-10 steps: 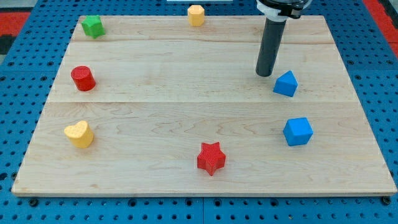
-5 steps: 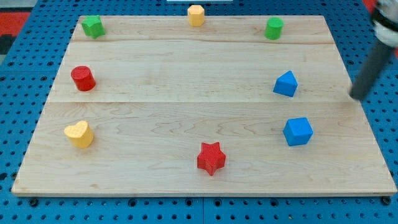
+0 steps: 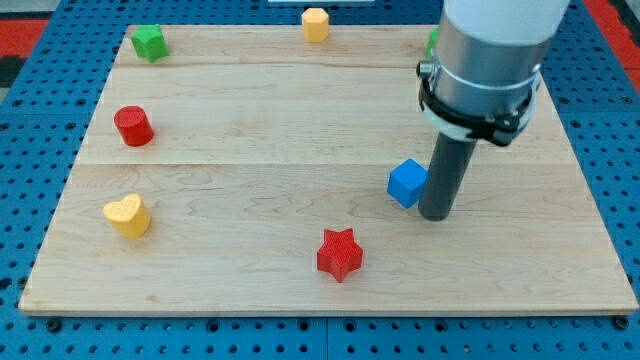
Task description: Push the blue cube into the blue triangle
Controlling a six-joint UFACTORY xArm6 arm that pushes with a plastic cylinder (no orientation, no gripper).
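Pressed against the blue cube (image 3: 406, 183) from the side of the view's right, my tip (image 3: 436, 215) stands on the wooden board (image 3: 250, 130); I have only a plain rod, so nothing on it can spread or pinch. The cube seems to touch the rod, and it lies toward the view's top and right of the red star (image 3: 339, 254).

I cannot see the blue triangle at all. My arm's wide grey body covers the board above the cube, toward the view's top and right, so I judge the triangle may be hidden there. Only a small edge of one green block (image 3: 432, 40) shows beside the arm near the board's top edge.

As I judge it, the pushing step is in hand, but the cube has not met its target. My next move calls for going around the cube to the side away from the triangle, then pushing straight toward it, slowly, so that the cube does not slip off my rod.
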